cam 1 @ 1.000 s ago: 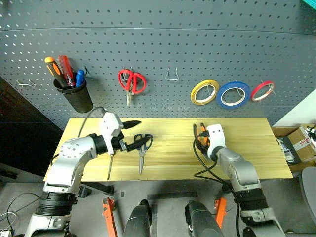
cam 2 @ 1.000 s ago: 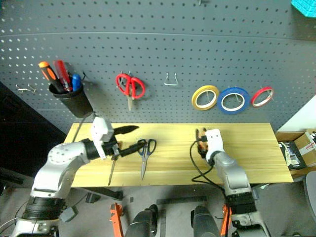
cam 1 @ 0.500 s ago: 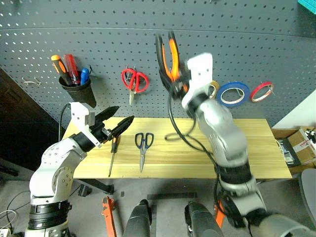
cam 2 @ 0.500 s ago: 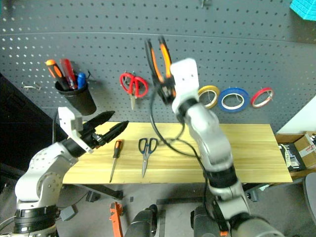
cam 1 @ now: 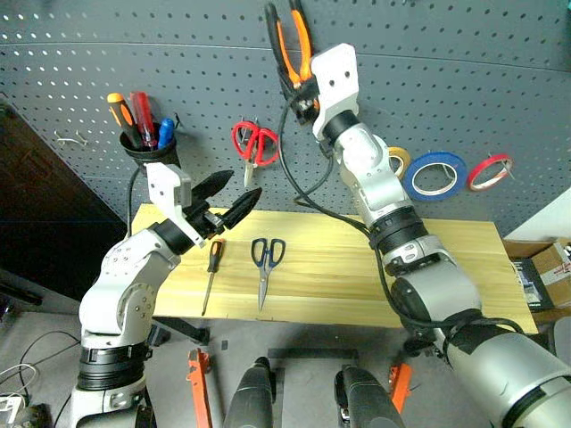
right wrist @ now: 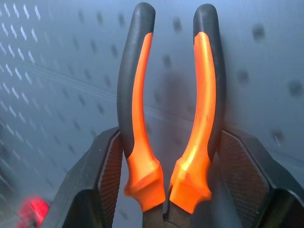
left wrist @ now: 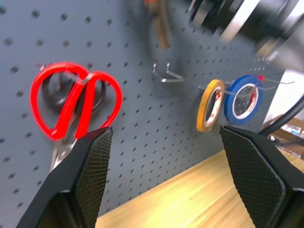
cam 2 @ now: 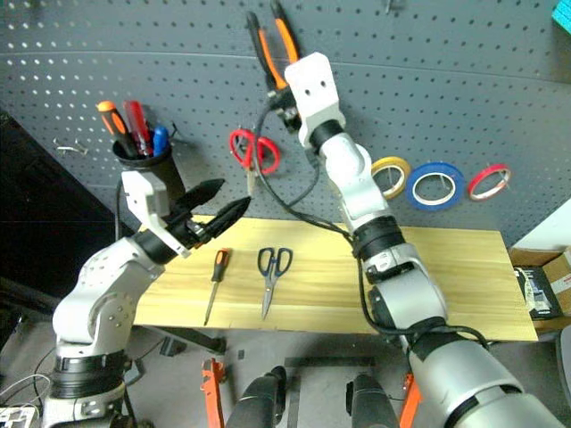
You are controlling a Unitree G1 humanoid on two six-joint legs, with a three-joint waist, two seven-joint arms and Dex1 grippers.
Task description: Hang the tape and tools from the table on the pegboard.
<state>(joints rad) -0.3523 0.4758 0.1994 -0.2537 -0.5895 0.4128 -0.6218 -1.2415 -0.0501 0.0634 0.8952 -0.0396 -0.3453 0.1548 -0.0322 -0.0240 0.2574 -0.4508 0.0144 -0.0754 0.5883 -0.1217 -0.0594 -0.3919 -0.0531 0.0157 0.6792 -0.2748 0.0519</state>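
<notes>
High against the pegboard (cam 1: 464, 71), orange-and-black pliers (cam 1: 293, 40) are gripped by the right gripper (right wrist: 168, 190), their nose hidden between its jaws. Left gripper (cam 1: 234, 198) jaws are held open, empty. Scissors (cam 1: 265, 263) and screwdriver (cam 1: 211, 272) are seen on the table (cam 1: 459, 232); blue tape (cam 1: 435, 175) is hung.

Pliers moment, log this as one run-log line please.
right gripper: shut on pliers, raised at pegboard | left gripper: open, empty | scissors, screwdriver: on table
</notes>
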